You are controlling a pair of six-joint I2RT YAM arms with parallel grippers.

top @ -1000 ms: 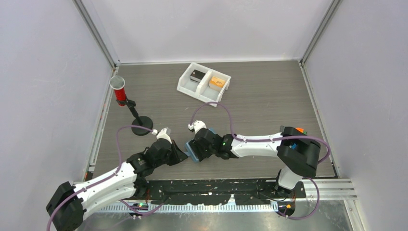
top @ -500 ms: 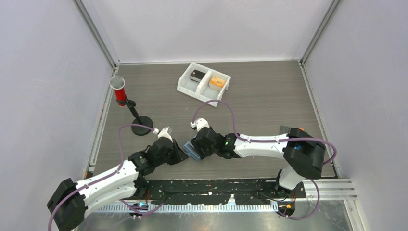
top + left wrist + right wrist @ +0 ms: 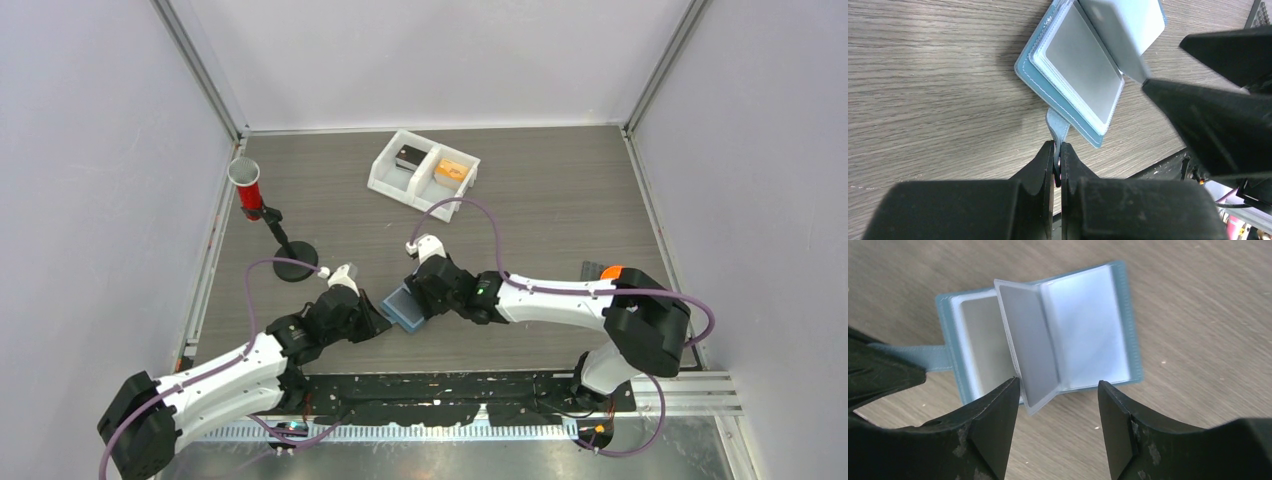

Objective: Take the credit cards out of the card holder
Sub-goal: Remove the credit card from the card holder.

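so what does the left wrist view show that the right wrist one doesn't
Both wrist views: the left pincer pinched shut on the strap. Right wrist only: the right pincer open astride a raised sleeve page, with both halves of the card holder in full view. Both: the light-blue card holder lying open, its strap, and the wooden table.

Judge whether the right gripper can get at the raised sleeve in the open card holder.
Probably yes. The right gripper stands open over the raised sleeve, a finger on each side, nothing between. The left gripper is shut on the strap of the card holder, off to one side.
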